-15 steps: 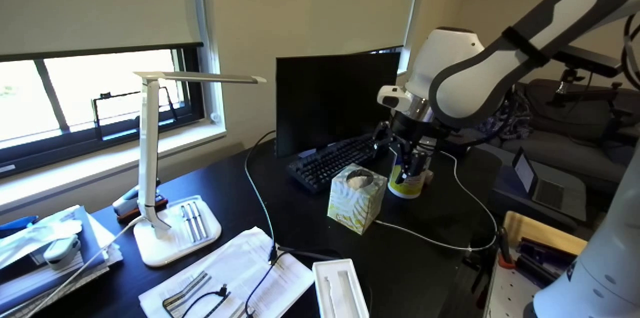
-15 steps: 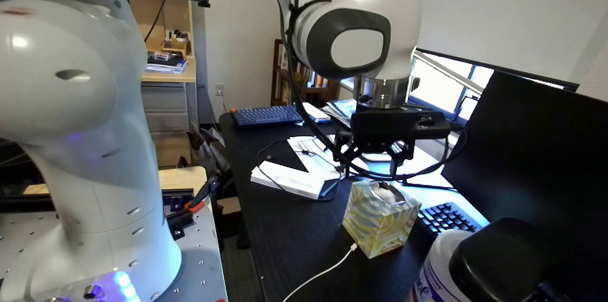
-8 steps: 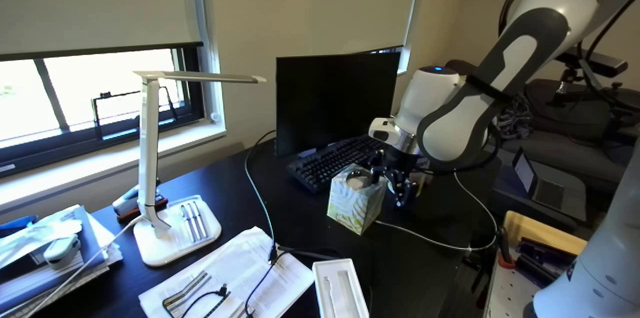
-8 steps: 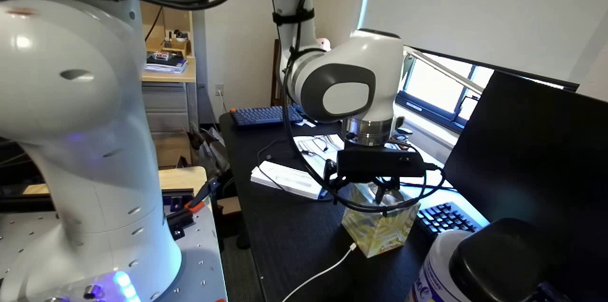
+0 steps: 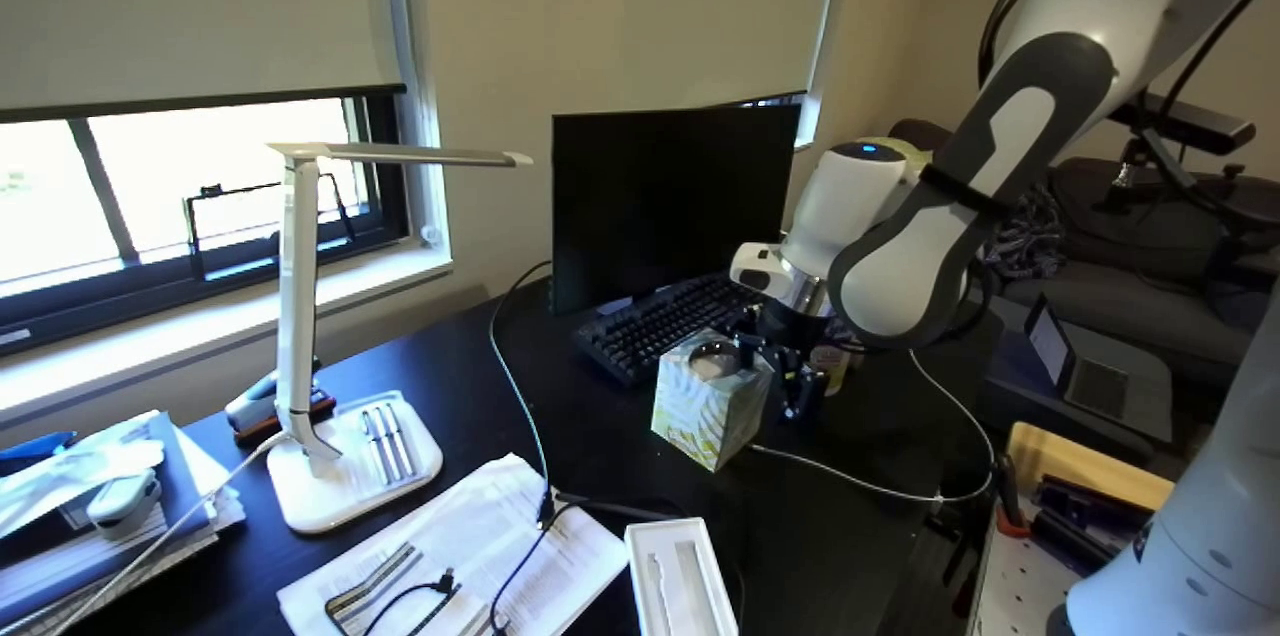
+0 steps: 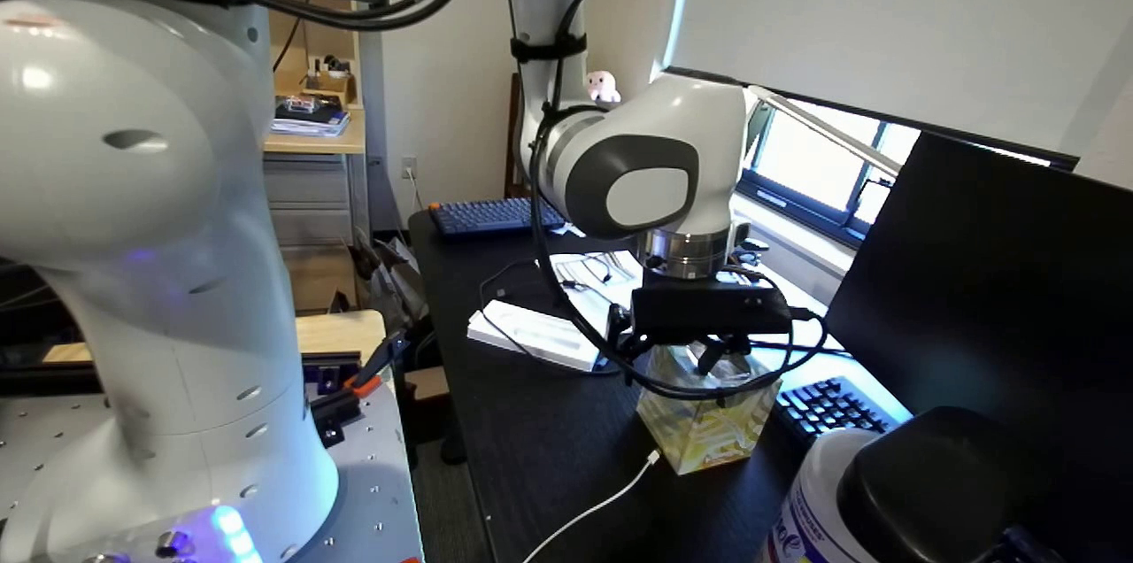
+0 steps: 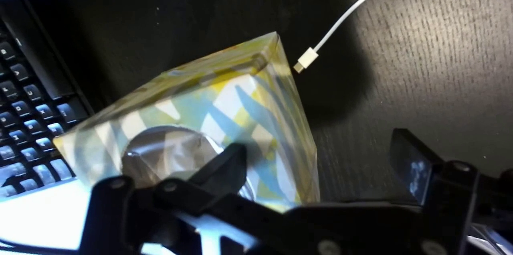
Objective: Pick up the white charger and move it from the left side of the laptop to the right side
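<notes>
A white charging cable lies on the dark desk; its white connector shows in the wrist view [image 7: 308, 57] and in an exterior view [image 6: 652, 458], and its cord also shows in an exterior view [image 5: 940, 498]. The connector is close beside a patterned tissue box [image 5: 700, 411], also seen in the wrist view [image 7: 200, 102]. My gripper [image 7: 319, 144] is open with nothing held. One finger is over the box top by its opening, the other outside its wall; I cannot tell if they touch it. A laptop [image 5: 1098, 388] stands in the background, off the desk.
A monitor [image 5: 670, 206] and a black keyboard [image 5: 690, 316] stand behind the box. A wipes canister [image 6: 823, 501] is close by. Papers [image 5: 470, 536], a white open box [image 5: 680, 576] and a white lamp [image 5: 300, 296] are on the desk.
My gripper has come down nearly straight to the tissue box, then lower in the last half second. The tissue box has shifted slightly, and the connector a little too.
</notes>
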